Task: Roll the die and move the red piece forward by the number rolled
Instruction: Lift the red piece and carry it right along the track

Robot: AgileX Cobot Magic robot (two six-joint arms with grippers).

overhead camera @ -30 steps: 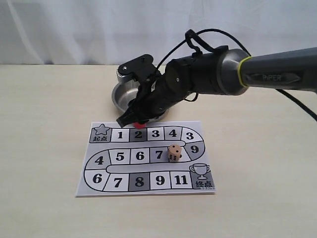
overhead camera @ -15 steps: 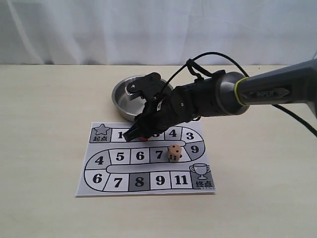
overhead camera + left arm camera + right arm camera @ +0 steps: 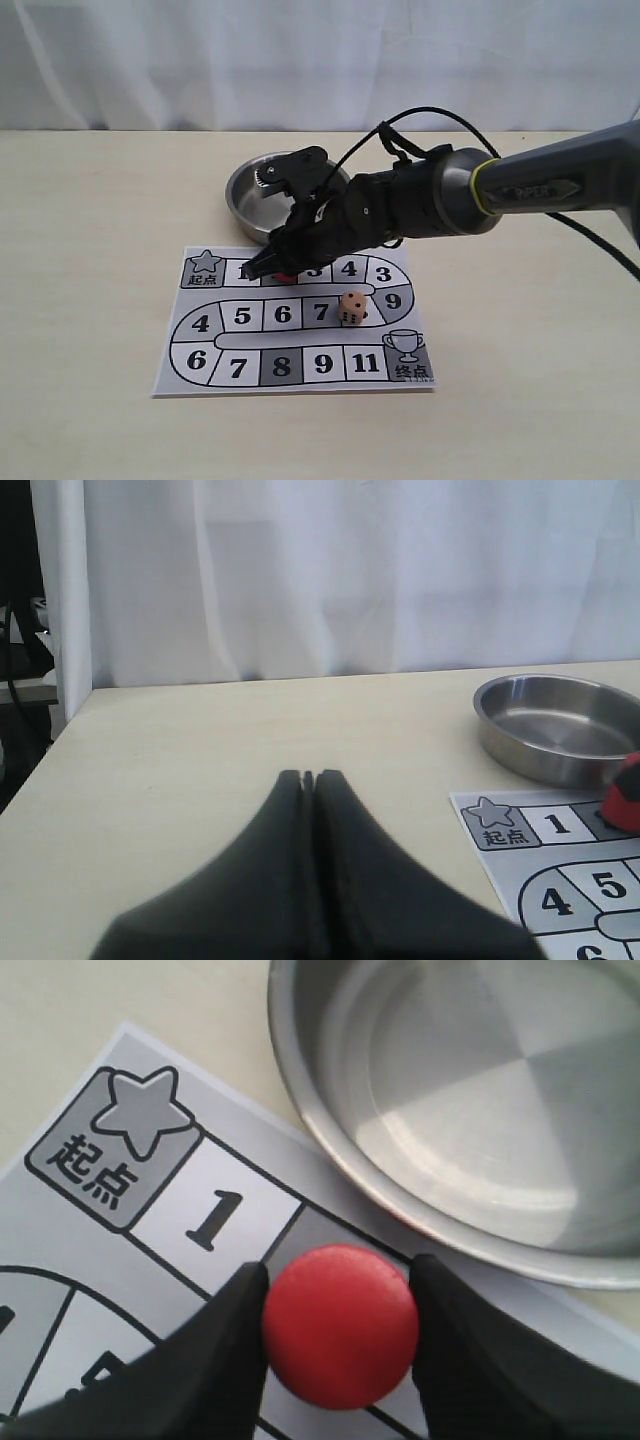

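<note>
The pale wooden die [image 3: 351, 307] rests on the printed board [image 3: 190, 383], between the squares marked 7 and 9. My right gripper [image 3: 272, 268] reaches across to the board's top row and is shut on the red piece [image 3: 340, 1324]. Its two black fingers press the piece's sides over the grey square next to square 1. In the exterior view only a sliver of the red piece [image 3: 285, 274] shows under the fingers. The left wrist view catches the red piece [image 3: 625, 798] at its edge. My left gripper [image 3: 309, 776] is shut and empty, above bare table left of the board.
A shallow steel bowl [image 3: 243, 195] stands just behind the board, close to the right gripper; its rim [image 3: 300, 1110] fills much of the right wrist view. A white curtain hangs behind the table. The right arm and its cable stretch in from the right.
The right gripper has come down over the board's top row, carrying the red piece. In the last half second it barely moved. The die stayed put.
</note>
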